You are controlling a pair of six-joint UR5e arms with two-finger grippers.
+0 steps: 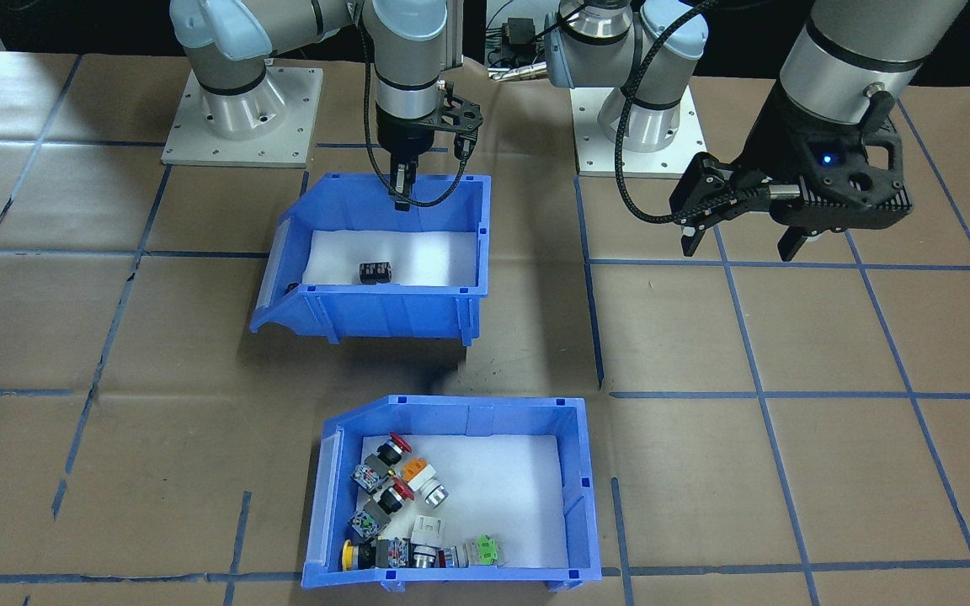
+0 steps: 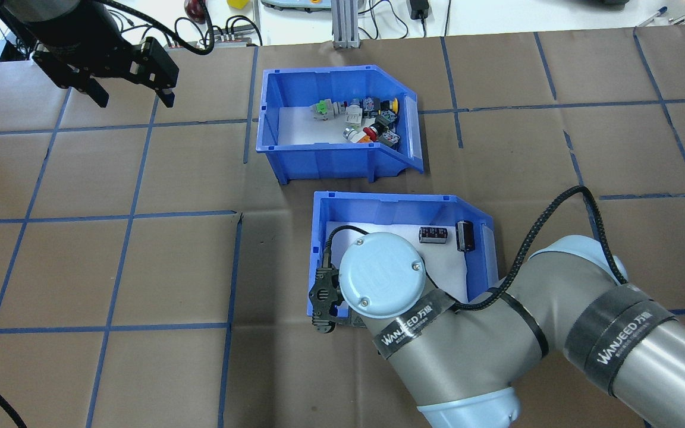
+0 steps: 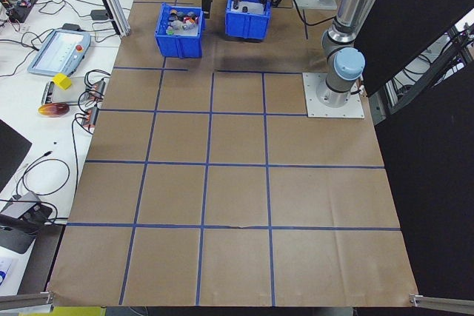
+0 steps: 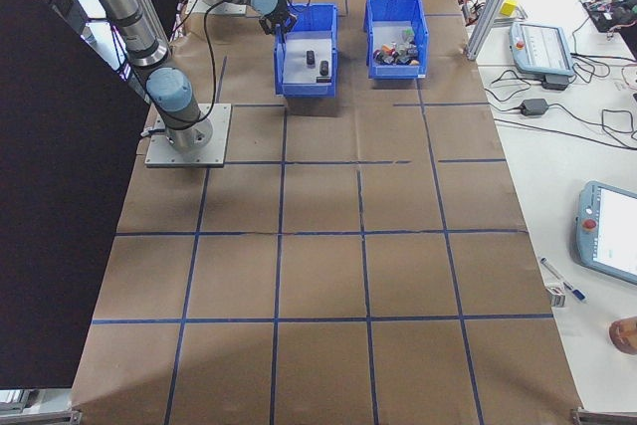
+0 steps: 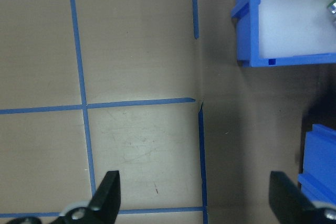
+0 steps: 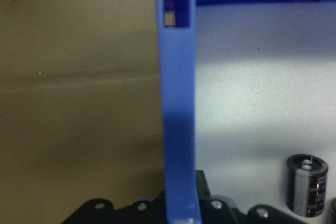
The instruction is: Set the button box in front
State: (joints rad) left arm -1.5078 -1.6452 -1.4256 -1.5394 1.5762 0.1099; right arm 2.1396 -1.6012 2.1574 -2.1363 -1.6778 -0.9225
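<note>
The button box (image 1: 451,497) sits on the counter (image 1: 788,488), beyond the second bin (image 1: 384,252). Rigid and light, it is best taken by a wall. The left pincer (image 1: 742,231) hangs open, empty; the right pincer (image 1: 402,187) straddles the second bin's wall, closure unclear.

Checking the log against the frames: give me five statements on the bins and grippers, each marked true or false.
1. The button box lies farther from the robot than the other blue bin. True.
2. The left gripper holds the button box. False: it hangs open over bare table.
3. The right gripper is at the other blue bin's wall. True.
4. The other blue bin is full of coloured buttons. False: only a few dark parts.
5. The bins touch. False: a gap separates them.
</note>
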